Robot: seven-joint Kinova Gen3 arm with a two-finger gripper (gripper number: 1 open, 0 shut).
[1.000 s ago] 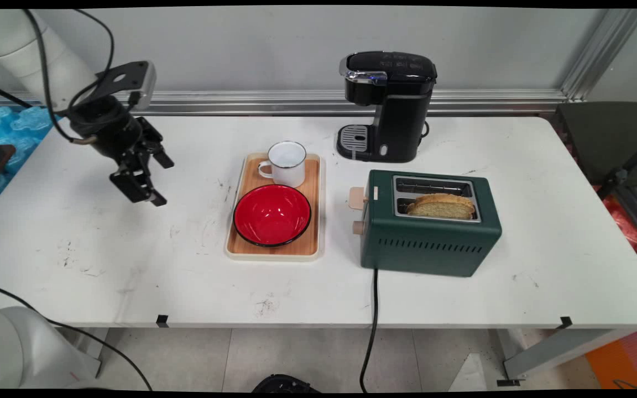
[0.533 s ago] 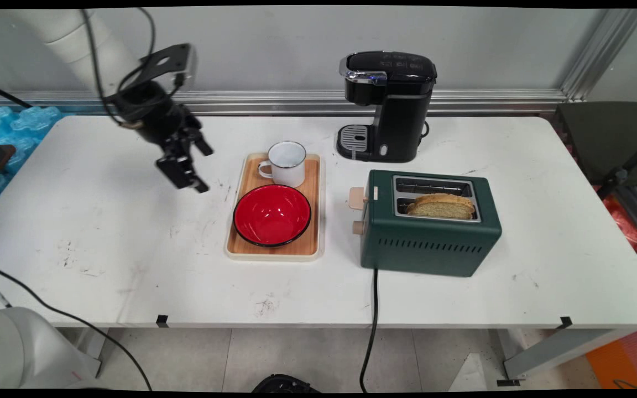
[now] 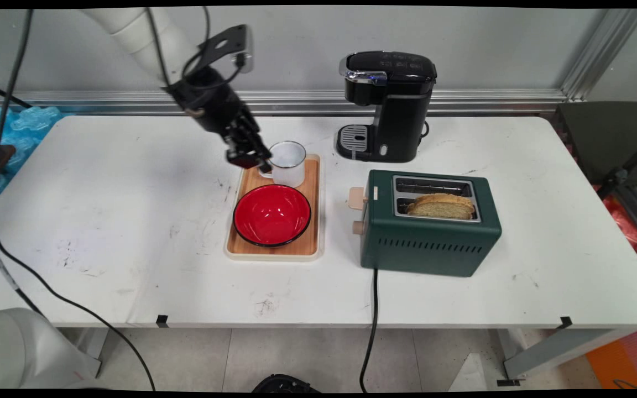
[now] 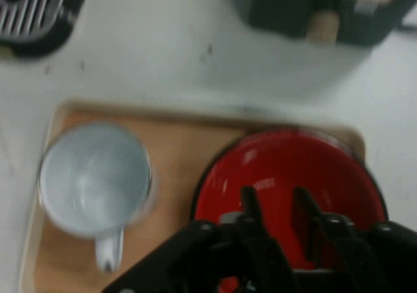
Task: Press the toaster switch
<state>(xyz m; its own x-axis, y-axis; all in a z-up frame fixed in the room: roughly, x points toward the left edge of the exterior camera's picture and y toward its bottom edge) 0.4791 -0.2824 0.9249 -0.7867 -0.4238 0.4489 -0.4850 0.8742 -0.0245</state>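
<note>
My black gripper (image 3: 252, 159) hangs over the far left corner of a wooden tray (image 3: 312, 179), just left of a white enamel mug (image 3: 288, 163) and close to its handle. It is open by a narrow gap, with nothing between the fingers. A red bowl (image 3: 272, 214) sits on the tray in front of the mug. In the hand view the gripper (image 4: 275, 198) points down over the red bowl (image 4: 293, 166). The mug (image 4: 94, 176) stands to its left on the tray (image 4: 182, 146), empty and with its handle facing the camera.
A black coffee machine (image 3: 387, 105) stands at the back, right of the tray. A green toaster (image 3: 429, 232) with a bread slice (image 3: 440, 205) in its near slot sits to the tray's right, its cord running off the front edge. Black cables hang at the left.
The gripper has travelled right from above the table's left part to the tray's far left corner, beside the mug. Nothing on the table has moved.
</note>
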